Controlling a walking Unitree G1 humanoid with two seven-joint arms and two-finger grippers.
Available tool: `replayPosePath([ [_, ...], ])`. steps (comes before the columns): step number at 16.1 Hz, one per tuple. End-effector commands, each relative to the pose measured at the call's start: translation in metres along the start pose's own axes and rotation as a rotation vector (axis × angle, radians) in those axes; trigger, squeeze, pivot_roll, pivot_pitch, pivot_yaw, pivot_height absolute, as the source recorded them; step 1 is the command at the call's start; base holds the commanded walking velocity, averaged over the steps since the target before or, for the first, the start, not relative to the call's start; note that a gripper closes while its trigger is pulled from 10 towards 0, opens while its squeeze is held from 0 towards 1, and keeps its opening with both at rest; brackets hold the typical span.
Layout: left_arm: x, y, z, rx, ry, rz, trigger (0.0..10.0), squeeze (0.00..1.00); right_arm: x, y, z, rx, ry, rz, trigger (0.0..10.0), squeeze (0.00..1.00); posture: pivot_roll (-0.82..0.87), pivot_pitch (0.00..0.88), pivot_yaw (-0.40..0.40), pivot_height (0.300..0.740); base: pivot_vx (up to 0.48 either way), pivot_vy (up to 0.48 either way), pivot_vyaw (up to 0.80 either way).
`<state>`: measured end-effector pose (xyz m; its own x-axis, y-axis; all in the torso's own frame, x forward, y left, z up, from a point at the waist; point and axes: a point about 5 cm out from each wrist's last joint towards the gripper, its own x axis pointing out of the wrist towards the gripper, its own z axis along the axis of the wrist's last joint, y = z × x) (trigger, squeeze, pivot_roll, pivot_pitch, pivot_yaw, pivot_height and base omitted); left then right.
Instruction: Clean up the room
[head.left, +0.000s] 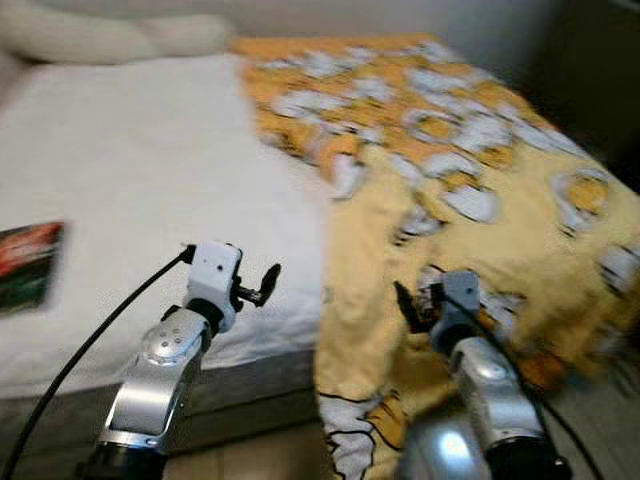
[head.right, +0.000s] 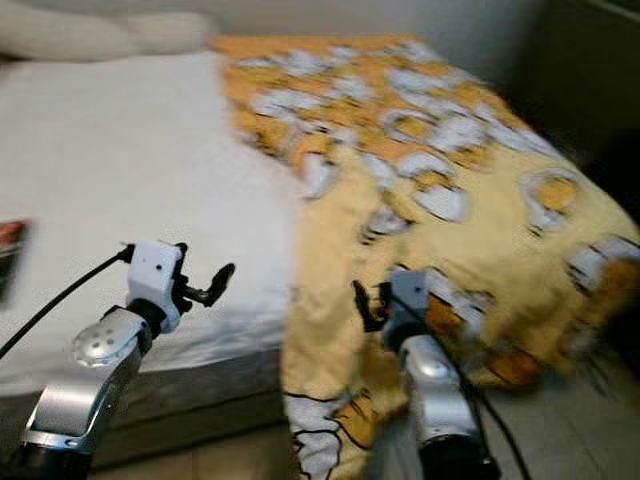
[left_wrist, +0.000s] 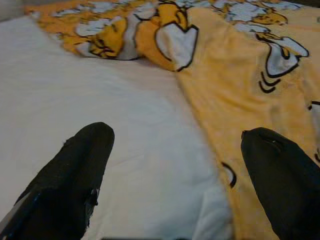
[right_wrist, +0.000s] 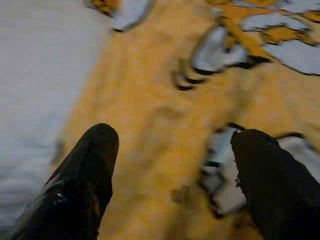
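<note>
While both silver arms reach out over the near edge of the bed, the yellow and orange blanket with white cartoon patches covers the right half of the white mattress and spills over the near edge down to the floor. Its long axis runs from the head of the bed toward the near edge, and its rumpled inner border runs the same way down the middle of the bed, with a folded-over bunch about halfway along.

One blanket is on the bed; one cream pillow lies along the far left edge at the head; one dark flat book or packet with red and green print lies near the left edge of the bare sheet, well apart from the blanket. The left half of the mattress offers a broad bare stretch of sheet between that flat item and the blanket's border.

The left gripper hovers above the near edge of the bare sheet, just beside the blanket's border, its two black fingers spread wide and holding nothing. The right gripper hangs over the blanket where it drapes off the near edge, fingers likewise spread apart and free of the cloth. A dark shadowed strip lies beyond the bed's right edge; the head views are blurred there.
</note>
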<state>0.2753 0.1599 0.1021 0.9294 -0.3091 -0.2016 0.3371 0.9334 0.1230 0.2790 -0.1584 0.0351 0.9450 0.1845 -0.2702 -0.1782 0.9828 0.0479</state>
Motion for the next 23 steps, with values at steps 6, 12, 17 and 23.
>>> replayPosePath([
  [6, -0.002, 0.006, -0.001, 0.019, 0.006, 0.016, 10.0, 0.00, 0.002, 0.021, 0.003, -0.056, 0.016, 0.134, 10.0, 0.00, 0.02, 0.000, -0.017, 0.740, 0.301, 0.000, 0.22],
  [12, -0.004, 0.006, -0.006, 0.029, 0.038, 0.010, 10.0, 0.00, 0.001, 0.022, -0.004, -0.029, 0.055, 0.141, 10.0, 0.00, 0.02, 0.000, -0.017, 0.740, 0.046, 0.000, 0.00],
  [17, -0.004, 0.003, -0.007, 0.038, 0.051, -0.014, 10.0, 0.00, 0.003, 0.015, -0.003, 0.007, 0.063, 0.096, 10.0, 0.53, 0.02, 0.000, -0.017, 0.740, 0.000, 0.000, 0.00],
  [23, -0.006, 0.005, -0.008, 0.049, 0.067, -0.039, 10.0, 0.00, 0.012, 0.019, 0.004, -0.007, 0.059, 0.139, 10.0, 1.00, 0.02, 0.000, -0.016, 0.740, 0.000, 0.000, 0.00],
])
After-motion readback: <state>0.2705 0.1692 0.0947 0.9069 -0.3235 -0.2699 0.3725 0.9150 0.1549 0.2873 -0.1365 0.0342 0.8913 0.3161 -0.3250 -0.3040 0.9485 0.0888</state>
